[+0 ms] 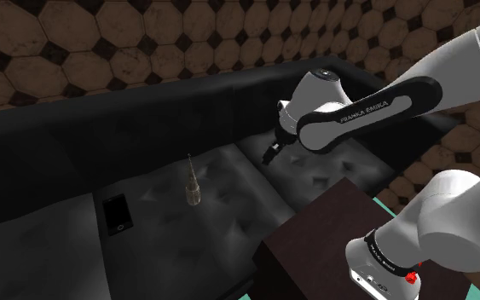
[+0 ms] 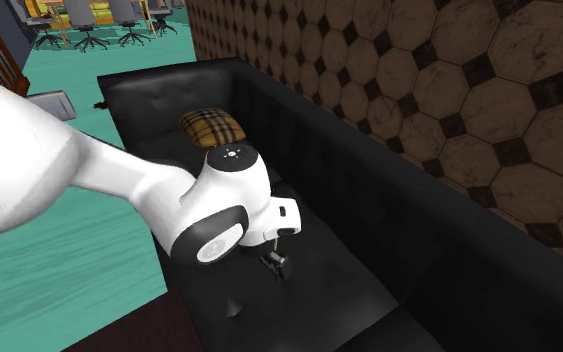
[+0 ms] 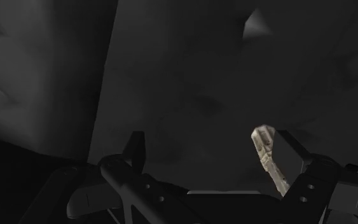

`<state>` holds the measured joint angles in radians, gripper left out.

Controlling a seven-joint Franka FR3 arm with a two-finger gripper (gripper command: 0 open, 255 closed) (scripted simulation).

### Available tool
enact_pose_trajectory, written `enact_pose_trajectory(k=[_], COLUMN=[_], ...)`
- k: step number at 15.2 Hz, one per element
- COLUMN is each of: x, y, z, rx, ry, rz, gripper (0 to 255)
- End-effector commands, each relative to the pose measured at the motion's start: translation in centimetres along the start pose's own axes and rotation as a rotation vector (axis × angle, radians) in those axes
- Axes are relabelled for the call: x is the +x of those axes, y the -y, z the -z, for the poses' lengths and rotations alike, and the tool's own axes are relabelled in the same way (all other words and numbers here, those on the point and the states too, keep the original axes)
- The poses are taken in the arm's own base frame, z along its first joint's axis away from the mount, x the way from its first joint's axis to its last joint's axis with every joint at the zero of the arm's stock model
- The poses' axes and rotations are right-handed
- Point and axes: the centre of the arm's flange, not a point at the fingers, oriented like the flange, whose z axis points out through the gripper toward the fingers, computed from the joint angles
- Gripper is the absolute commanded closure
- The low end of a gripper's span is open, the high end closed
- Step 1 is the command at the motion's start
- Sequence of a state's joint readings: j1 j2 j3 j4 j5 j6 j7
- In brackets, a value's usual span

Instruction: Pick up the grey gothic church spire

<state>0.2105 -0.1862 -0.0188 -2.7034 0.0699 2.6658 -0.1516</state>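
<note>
Slender church spire (image 1: 193, 183), pale grey-tan with a mottled stone look. Standing upright on the black tufted sofa seat (image 1: 234, 179), broader tiered base down, needle-thin tip up. Roughly mid-seat, in front of the backrest, near a flat black slab (image 1: 117, 213).

The sofa (image 1: 76, 145) is showing black all over, its seat quilted in tufted squares that are catching grey highlights. The wall (image 1: 144, 43) behind it is wearing a pattern of mottled brown octagons with small black squares set between them. The spire (image 1: 193, 183) is showing a pale greyish tan, and the flat slab (image 1: 117, 213) near it is showing black. A cushion (image 2: 214, 126) is carrying a tan plaid crossed by dark and white lines. The floor (image 2: 49, 280) is glowing teal. The arm (image 2: 29, 150) is showing white with dark joints, the claw (image 1: 271, 154) black, the stand (image 1: 315, 247) dark brown.
</note>
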Motion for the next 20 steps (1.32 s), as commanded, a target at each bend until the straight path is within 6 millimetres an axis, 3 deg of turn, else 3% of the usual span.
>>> enact_pose_trajectory(k=[1, 20], x=[0.9, 10.5], y=[1.0, 11.1], z=[-2.1, -20.7], rx=[0.004, 0.049], ry=[-0.028, -0.25], rz=[0.033, 0.337], gripper=[0, 0])
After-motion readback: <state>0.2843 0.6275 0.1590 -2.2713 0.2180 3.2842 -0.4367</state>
